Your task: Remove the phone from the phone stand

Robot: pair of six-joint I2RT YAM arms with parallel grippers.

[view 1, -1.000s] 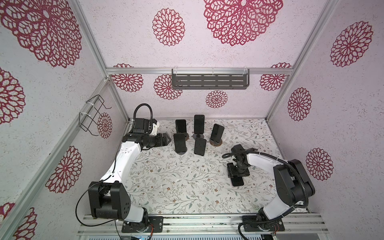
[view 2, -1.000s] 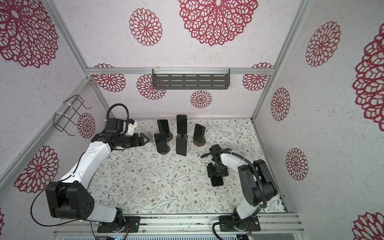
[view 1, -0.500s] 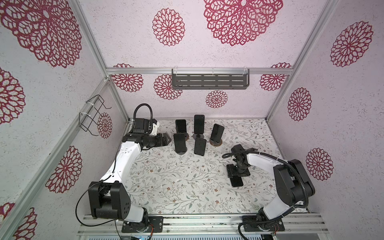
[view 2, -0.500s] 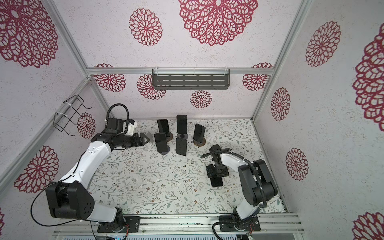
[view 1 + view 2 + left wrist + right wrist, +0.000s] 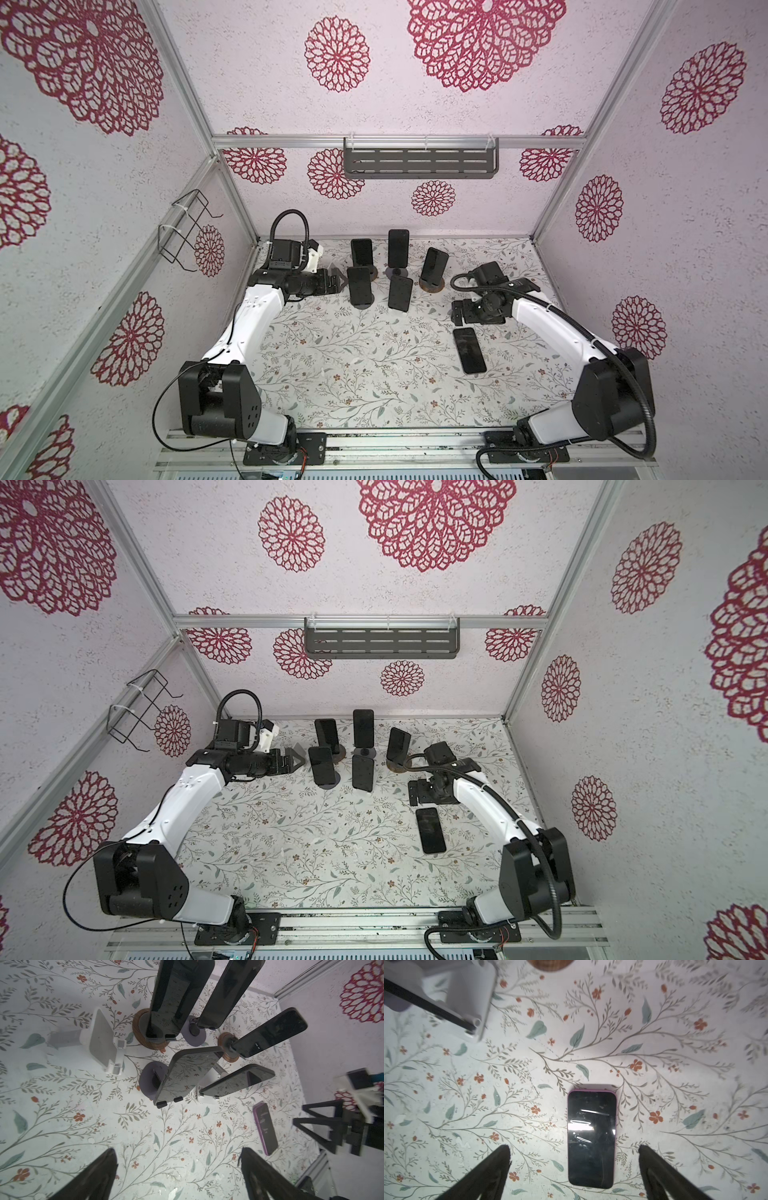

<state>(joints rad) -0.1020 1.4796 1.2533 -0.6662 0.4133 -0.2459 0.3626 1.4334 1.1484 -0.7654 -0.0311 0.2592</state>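
phone [image 5: 591, 1136] lies flat on table [image 5: 467, 1105] beside the spread right end effector [image 5: 574, 1148].

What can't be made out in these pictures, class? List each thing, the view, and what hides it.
- Right gripper: motion-blurred in the left wrist view.
- Back-left phone: upper end cut off by the left wrist view's edge.
- White stand: blurred, cut off by the right wrist view's edge.
- Flat phone: back hidden against the table, every view.
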